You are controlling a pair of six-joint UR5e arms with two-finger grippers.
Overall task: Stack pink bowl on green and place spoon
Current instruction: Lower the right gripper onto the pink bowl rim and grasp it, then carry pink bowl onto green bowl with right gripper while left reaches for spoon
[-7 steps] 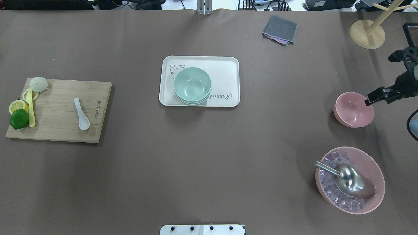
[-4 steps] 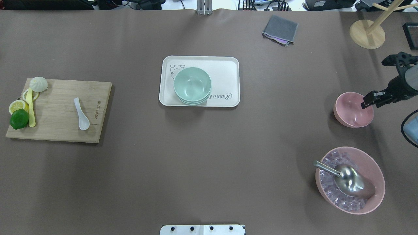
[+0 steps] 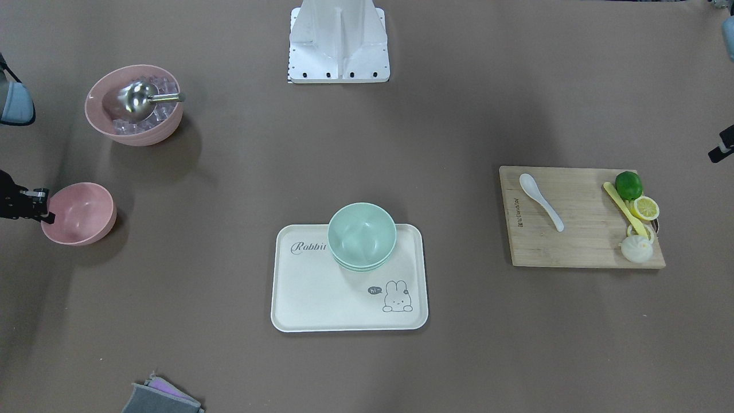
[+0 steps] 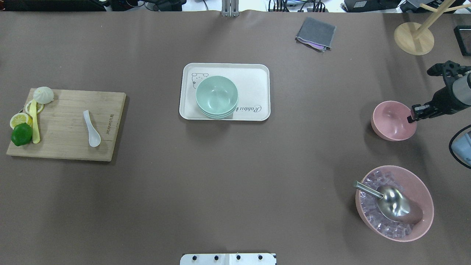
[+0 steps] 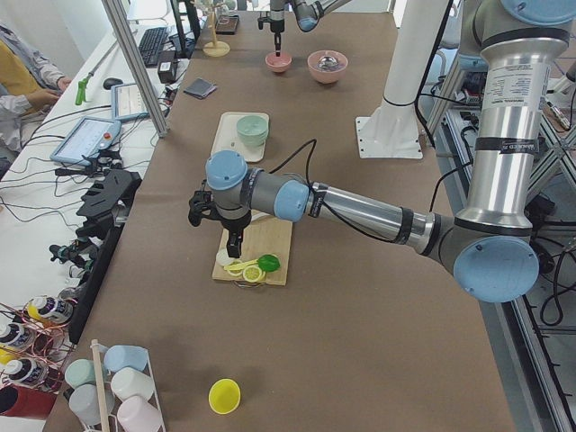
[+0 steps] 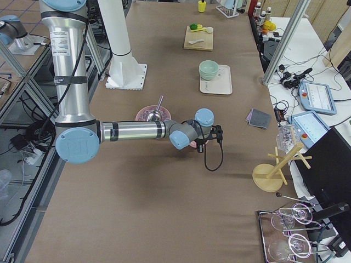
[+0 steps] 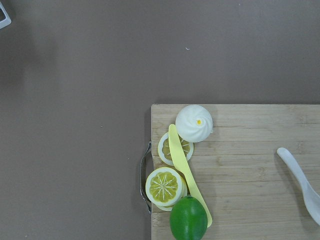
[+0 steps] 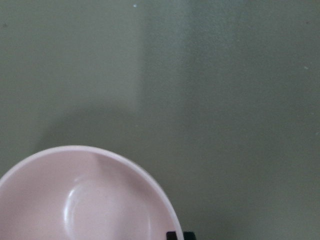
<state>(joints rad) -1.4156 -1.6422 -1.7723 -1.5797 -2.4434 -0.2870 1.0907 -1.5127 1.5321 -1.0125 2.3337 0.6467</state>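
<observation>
The small pink bowl point(image 4: 390, 121) is at the table's right side; it also shows in the front view point(image 3: 77, 213) and the right wrist view point(image 8: 75, 200). My right gripper point(image 4: 411, 117) is shut on its right rim. The stacked green bowls point(image 4: 216, 96) sit on the white tray point(image 4: 254, 79) at the centre. The white spoon point(image 4: 92, 129) lies on the wooden cutting board point(image 4: 66, 147) at the left. My left gripper point(image 5: 233, 252) hangs over the board's outer end; I cannot tell whether it is open or shut.
A large pink bowl point(image 4: 423, 217) with ice cubes and a metal scoop stands at front right. A grey cloth point(image 4: 315, 33) and a wooden stand point(image 4: 413, 38) are at the back right. A lime, lemon slices, a bun and a yellow knife point(image 7: 187, 180) lie on the board.
My right gripper has come in over the pink bowl's rim and closed on it. The bowl has shifted a little to the left and back with it.
</observation>
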